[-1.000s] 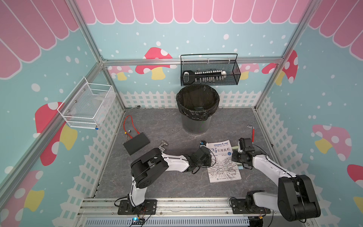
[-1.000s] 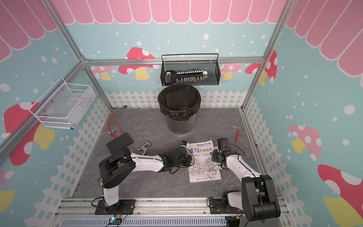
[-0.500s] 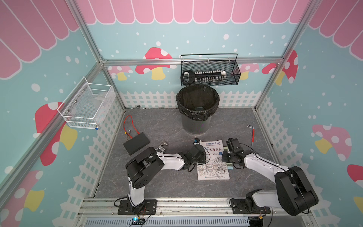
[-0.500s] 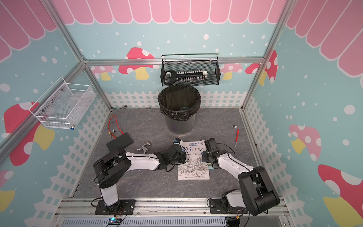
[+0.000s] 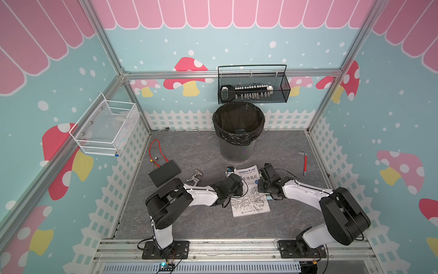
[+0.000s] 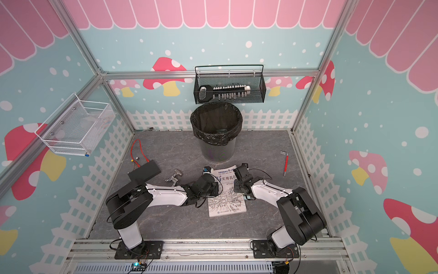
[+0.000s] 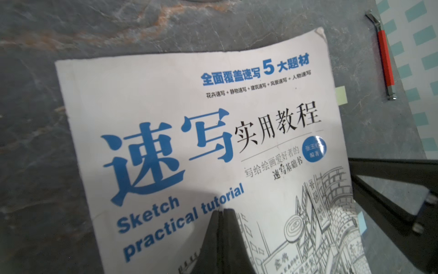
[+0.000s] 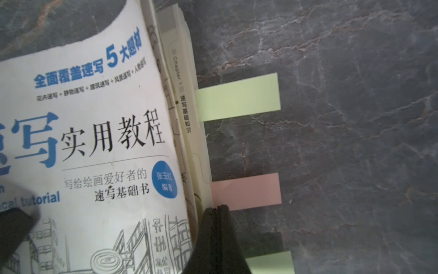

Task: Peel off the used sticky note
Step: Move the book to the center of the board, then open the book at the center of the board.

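Note:
A white sketch-tutorial book [image 5: 251, 199] [image 6: 226, 201] lies closed on the grey table. Four sticky notes poke out of its page edge: a green one [image 8: 239, 97], a pink one [image 8: 246, 189], another green one [image 8: 270, 262] and a light blue one. I cannot tell which is the used sticky note. My left gripper [image 7: 222, 210] is shut, its tips resting on the cover [image 7: 189, 142] with nothing between them. My right gripper [image 8: 216, 206] is shut and empty too, its tips at the book's page edge, right at the near corner of the pink note.
A black-lined trash bin [image 5: 238, 132] stands just behind the book. A red-handled hex key [image 5: 305, 163] lies to the right. A black box [image 5: 164, 175] with a red wire and a metal fitting [image 5: 195, 176] lie to the left.
The book has slid to the left across the table, and both arms have moved left with it. Both grippers have stayed shut.

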`<state>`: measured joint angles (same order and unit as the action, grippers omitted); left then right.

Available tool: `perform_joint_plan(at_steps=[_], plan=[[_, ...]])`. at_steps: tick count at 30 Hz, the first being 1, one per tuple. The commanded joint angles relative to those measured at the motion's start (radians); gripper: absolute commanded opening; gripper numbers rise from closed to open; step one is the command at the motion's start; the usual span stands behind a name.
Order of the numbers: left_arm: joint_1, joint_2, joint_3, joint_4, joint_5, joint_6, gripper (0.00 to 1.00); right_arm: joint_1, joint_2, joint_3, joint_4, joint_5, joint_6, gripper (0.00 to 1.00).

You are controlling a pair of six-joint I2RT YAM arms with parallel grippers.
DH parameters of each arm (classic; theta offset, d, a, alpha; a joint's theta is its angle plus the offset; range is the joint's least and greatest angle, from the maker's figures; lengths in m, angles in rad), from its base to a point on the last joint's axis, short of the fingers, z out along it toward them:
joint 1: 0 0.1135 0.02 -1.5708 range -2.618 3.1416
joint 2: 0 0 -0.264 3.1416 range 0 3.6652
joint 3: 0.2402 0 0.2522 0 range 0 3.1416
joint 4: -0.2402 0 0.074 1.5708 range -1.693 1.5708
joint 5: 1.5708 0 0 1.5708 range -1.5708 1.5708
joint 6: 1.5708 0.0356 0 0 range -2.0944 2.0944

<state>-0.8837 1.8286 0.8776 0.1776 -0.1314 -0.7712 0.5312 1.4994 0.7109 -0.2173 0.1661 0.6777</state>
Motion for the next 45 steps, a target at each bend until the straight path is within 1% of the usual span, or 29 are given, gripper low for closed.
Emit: perform_joint_plan(at_steps=[1, 7, 11, 12, 13, 14, 15, 17, 20, 22, 25, 27, 29, 32, 34, 38, 45], plan=[[0.018, 0.041, -0.038, -0.118, -0.004, 0.037, 0.00, 0.059, 0.043, -0.020, -0.057, -0.124, 0.038, 0.00], [0.026, 0.060, -0.017, -0.121, -0.004, 0.059, 0.00, 0.075, 0.033, -0.035, -0.065, -0.107, 0.048, 0.00], [0.026, 0.044, -0.026, -0.119, -0.001, 0.050, 0.00, 0.076, 0.046, -0.023, -0.086, -0.061, 0.041, 0.00], [0.026, 0.031, -0.030, -0.119, -0.005, 0.052, 0.00, 0.076, 0.051, -0.017, -0.096, -0.040, 0.038, 0.03], [0.025, 0.015, -0.031, -0.119, -0.004, 0.058, 0.00, 0.076, 0.054, -0.008, -0.107, -0.019, 0.033, 0.07], [0.024, -0.009, -0.031, -0.119, -0.027, 0.068, 0.00, 0.076, 0.056, 0.007, -0.127, 0.011, 0.028, 0.12], [0.023, -0.037, -0.030, -0.121, -0.043, 0.080, 0.00, 0.075, 0.056, 0.025, -0.152, 0.047, 0.021, 0.17], [0.023, -0.101, -0.021, -0.125, -0.062, 0.104, 0.00, 0.071, 0.046, 0.062, -0.210, 0.123, 0.005, 0.24], [0.023, -0.197, 0.004, -0.144, -0.083, 0.138, 0.00, 0.066, 0.003, 0.121, -0.296, 0.224, -0.017, 0.31], [0.022, -0.253, 0.013, -0.161, -0.095, 0.148, 0.00, 0.064, -0.036, 0.136, -0.318, 0.238, -0.037, 0.34], [0.023, -0.314, -0.003, -0.184, -0.116, 0.129, 0.00, 0.065, -0.093, 0.113, -0.286, 0.151, -0.089, 0.41], [0.023, -0.332, -0.038, -0.191, -0.117, 0.097, 0.00, 0.064, -0.118, 0.069, -0.227, 0.046, -0.134, 0.50], [0.022, -0.330, -0.077, -0.191, -0.109, 0.062, 0.00, 0.063, -0.128, 0.024, -0.156, -0.051, -0.166, 0.56], [0.023, -0.302, -0.117, -0.179, -0.091, 0.024, 0.00, 0.045, -0.117, -0.015, -0.070, -0.170, -0.199, 0.59], [0.023, -0.291, -0.137, -0.159, -0.077, 0.009, 0.00, 0.039, -0.100, -0.013, -0.041, -0.201, -0.211, 0.59], [0.023, -0.275, -0.166, -0.112, -0.070, -0.014, 0.00, 0.034, -0.068, 0.007, -0.024, -0.211, -0.223, 0.57], [0.023, -0.187, -0.140, -0.107, -0.050, -0.015, 0.00, 0.024, -0.053, 0.010, -0.004, -0.207, -0.224, 0.54]])
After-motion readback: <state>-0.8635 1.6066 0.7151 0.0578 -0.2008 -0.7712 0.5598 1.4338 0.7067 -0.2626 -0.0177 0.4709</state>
